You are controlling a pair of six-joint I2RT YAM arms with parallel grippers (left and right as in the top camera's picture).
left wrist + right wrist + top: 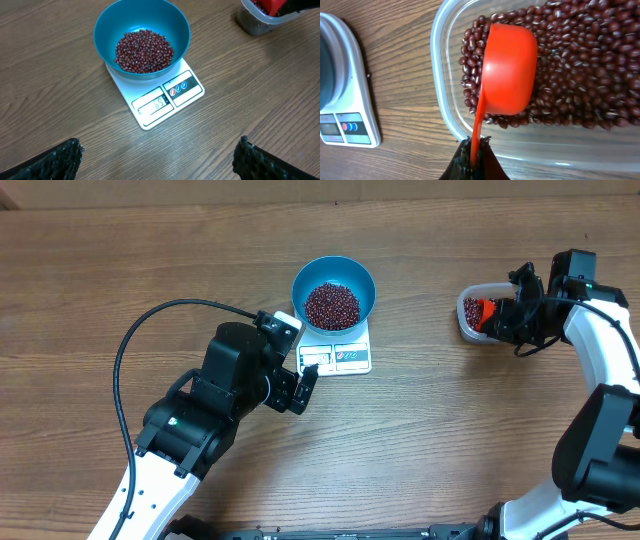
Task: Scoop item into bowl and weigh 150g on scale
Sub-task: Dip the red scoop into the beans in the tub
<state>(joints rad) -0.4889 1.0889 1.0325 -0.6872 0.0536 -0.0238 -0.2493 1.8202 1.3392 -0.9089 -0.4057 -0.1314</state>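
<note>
You have a mound of beans (144,50) in the bowl (107,30) on the scale (187,92), though its display is too blurred to confirm the weight. Your right claw (472,160) pinches the orange scoop (507,70), dipped into the tub (440,85). Your left claw (157,155) hangs spread, empty. More scooping likely remains.

Scale (345,358) in all 3 views
</note>
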